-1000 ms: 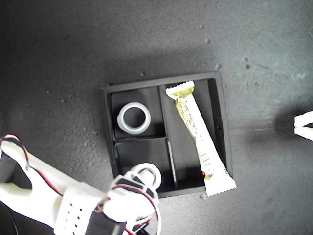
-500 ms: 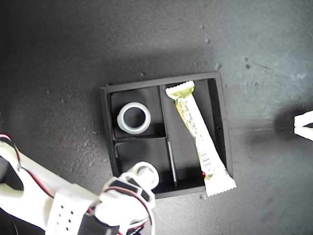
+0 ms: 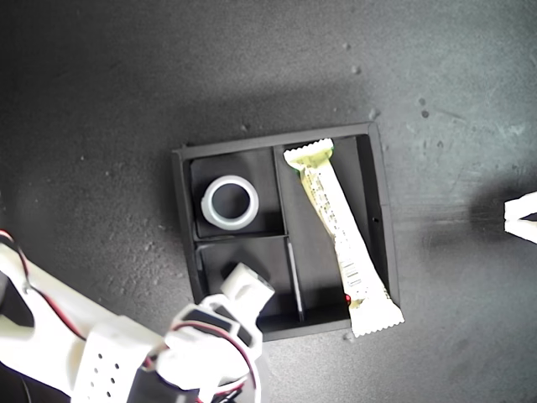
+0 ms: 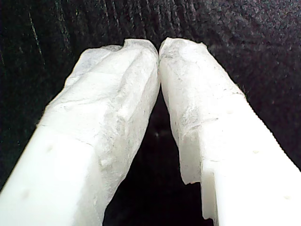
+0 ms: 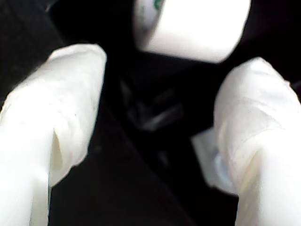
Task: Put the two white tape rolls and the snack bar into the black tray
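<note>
- Two white padded fingers (image 5: pixel 77 66) of my second pincer (image 5: pixel 164 70) stand wide apart with nothing between them. The smaller, thicker tape roll (image 3: pixel 246 285) sits just past the tips. In the second wrist view it seems to touch neither finger, though that view is blurred.
- In the exterior view, the roll is tilted on its edge inside the small compartment of the black tray (image 3: pixel 379 201) nearest that pincer. It is not lying flat.
- I judge the step in hand to be the placing of this roll. To finish it well, lift straight up and away with the fingers kept spread, so that neither pad clips the leaning roll or the tray wall. A sideways exit could tip the roll out or drag the tray.
- The other small compartment holds the wide thin roll (image 3: pixel 208 204), lying flat.
- The snack bar (image 3: pixel 340 235) lies slantwise along the long compartment. One crimped end pokes over the tray's wall, at the lower side of the exterior view. It may want a nudge inward.
- My first pincer (image 4: pixel 159 47) has its tips pressed together on nothing, over the dark table (image 3: pixel 101 101).
</note>
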You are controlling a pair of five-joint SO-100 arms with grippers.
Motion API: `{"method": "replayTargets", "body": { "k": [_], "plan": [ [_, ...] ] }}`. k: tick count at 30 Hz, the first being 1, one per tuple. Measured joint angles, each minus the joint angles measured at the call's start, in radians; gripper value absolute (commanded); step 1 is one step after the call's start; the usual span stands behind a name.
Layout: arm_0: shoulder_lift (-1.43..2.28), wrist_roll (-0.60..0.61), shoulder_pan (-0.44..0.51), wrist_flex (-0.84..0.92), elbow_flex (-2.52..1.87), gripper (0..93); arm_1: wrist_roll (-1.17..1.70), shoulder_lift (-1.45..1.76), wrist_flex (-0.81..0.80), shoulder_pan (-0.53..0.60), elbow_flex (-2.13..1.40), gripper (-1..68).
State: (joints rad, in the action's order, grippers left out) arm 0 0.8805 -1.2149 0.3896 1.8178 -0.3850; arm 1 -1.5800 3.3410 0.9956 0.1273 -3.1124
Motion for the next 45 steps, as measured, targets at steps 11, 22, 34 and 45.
{"method": "replayTargets", "body": {
  "k": [11,22,34,45],
  "plan": [
    [0.689,-0.15,-0.023,-0.012,-0.778,1.8,0.0,0.0,0.037,-0.025,0.0,-0.3],
    [1.746,-0.206,-0.11,-0.383,-1.898,0.0,0.124,0.0,0.133,-0.202,0.0,-0.4],
    [2.456,-0.256,-0.153,-0.394,-2.525,0.0,0.397,0.0,-0.055,-0.275,0.0,-0.4],
    [2.456,-0.268,-0.175,-0.422,-2.649,0.0,0.43,0.0,-0.046,-0.262,0.0,-0.4]
  ]
}}
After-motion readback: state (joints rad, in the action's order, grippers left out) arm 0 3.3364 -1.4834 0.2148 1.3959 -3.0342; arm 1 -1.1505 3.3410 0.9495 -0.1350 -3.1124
